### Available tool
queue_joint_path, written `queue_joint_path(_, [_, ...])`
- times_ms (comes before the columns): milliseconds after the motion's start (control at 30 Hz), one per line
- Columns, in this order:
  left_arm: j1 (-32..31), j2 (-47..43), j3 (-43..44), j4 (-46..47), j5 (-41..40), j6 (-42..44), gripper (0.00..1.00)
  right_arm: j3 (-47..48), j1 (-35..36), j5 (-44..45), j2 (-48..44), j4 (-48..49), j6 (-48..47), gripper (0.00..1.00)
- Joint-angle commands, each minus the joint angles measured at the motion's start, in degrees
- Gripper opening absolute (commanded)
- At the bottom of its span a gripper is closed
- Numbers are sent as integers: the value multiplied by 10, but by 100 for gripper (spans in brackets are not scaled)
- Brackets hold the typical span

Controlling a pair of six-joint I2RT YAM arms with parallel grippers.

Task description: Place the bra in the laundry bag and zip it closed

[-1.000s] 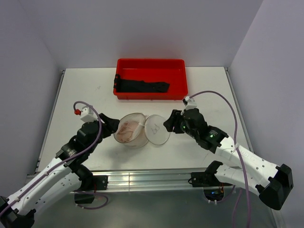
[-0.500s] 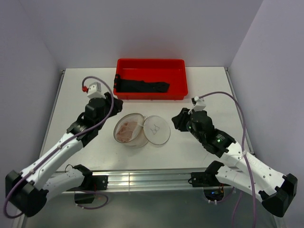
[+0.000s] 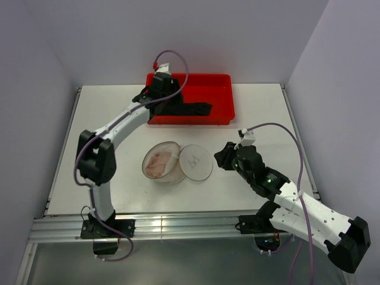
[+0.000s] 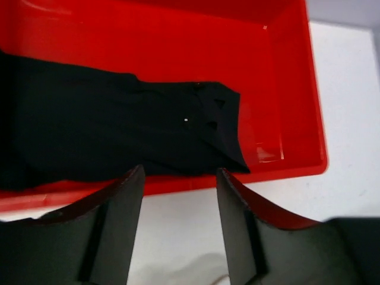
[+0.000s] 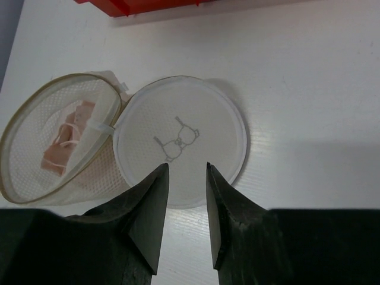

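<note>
Room for moving shows mainly as bare counter (image 3: pixel 95 124) at 9 o'clock and along the near strip at 6 o'clock. Walls stand close behind the 9, 12 and 3 o'clock edges. A red tray (image 3: pixel 222 98) sits against the 12 o'clock edge, with a black cloth (image 3: pixel 184 110) lying along its floor.

The laundry bag (image 3: pixel 148 155) stands near the counter's middle with its mouth open. The bra (image 3: pixel 159 163) is bunched inside it as pale pink folds. The lid (image 3: pixel 199 163) lies flat at the bag's 3 o'clock, touching the rim.

From above, the left arm stretches to the tray's 9 o'clock end, and its wrist hides the jaws. The left wrist view shows them: the left tool (image 4: pixel 179 178) stands fairly wide with nothing between its fingers (image 4: pixel 127 219). Its tips are over the tray's near wall, short of the cloth's 3 o'clock end.

From above, the right tool (image 5: pixel 186 169) sits at the lid's 3 o'clock, near it but apart. Its own view shows the jaws narrow yet parted, holding nothing, with the lid's near edge showing through the gap. That view also makes plain the bag's tan rim, its mesh wall and the small bra drawing on the lid, which is only faint from above.
</note>
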Motion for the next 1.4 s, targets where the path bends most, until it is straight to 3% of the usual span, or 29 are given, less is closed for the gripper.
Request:
queue_joint_path(0, [7,85,111,-114,31,64,59,-10,-3,-7,-14,55,6,40])
queue_joint_path(200, [10,204,251,-199,15,82,67,-13,-4,-17,-7,69,1,52])
queue_joint_path(500, [12,311,327,-217,21,95,77,-14,-4,-56,22,89,-8,80])
queue_joint_path(700, [12,365,351,-229,24,102,75,-10,-4,-67,36,96,-15,88])
queue_joint_path(833, [11,384,356,-225,25,105,61,-11,-4,-66,42,101,-16,88])
queue_joint_path(867, [12,385,356,-221,25,105,47,-11,-4,-65,43,101,-16,86])
queue_joint_path(967, [11,384,353,-205,24,105,21,-11,-4,-64,45,103,-16,84])
queue_joint_path(1067, [12,365,339,-186,22,101,4,-11,-4,-64,49,104,-16,83])
queue_joint_path(1133, [16,345,321,-156,27,95,0,-11,-4,-66,51,105,-16,82])
queue_joint_path(1367, [27,262,246,-52,58,67,0,-17,-4,-70,60,111,-10,82])
